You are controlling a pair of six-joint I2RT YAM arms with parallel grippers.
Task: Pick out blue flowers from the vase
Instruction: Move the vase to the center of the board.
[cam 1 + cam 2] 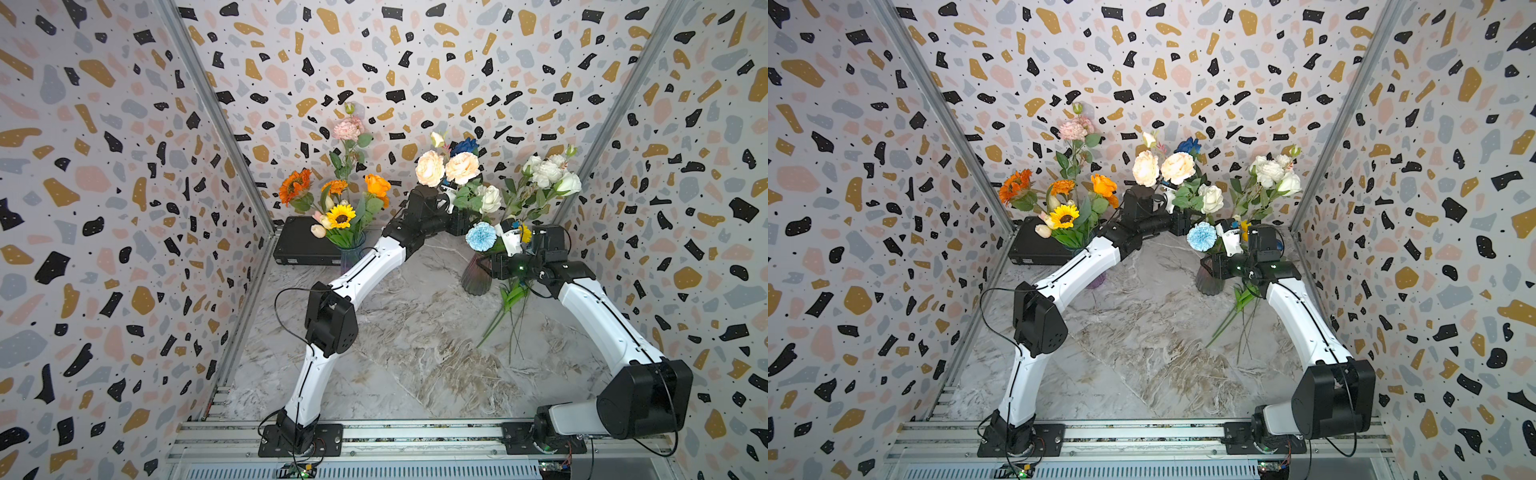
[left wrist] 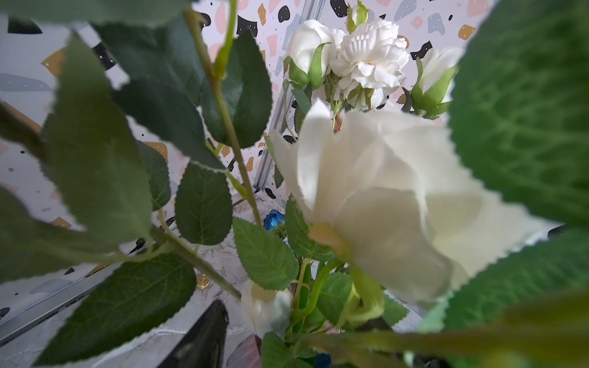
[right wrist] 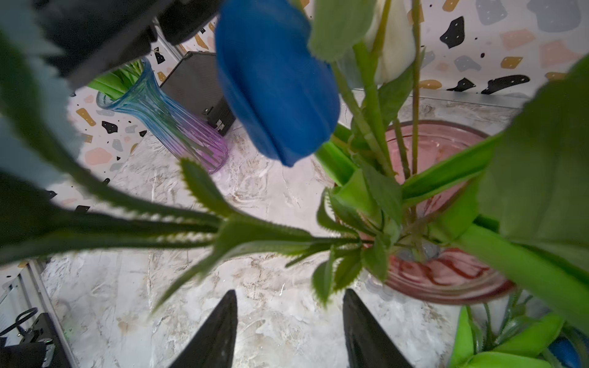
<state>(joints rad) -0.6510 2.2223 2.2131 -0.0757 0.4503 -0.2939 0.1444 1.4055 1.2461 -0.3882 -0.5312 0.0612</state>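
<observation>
My right claw [image 3: 289, 293] is spread, empty; the blue flower [image 3: 274, 79] hangs ahead of it. I'd pinch low on its stem, gently.

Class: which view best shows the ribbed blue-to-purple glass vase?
Right wrist: the blue-to-purple vase shows rim to base. In both top views the left arm partly hides it; left wrist shows none.

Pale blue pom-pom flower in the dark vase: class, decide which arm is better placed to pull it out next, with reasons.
Right, probably. The right pincer hangs open beside the pale blue pom-pom flower, by its vase; the left pincer is buried among white roses farther back.
</observation>
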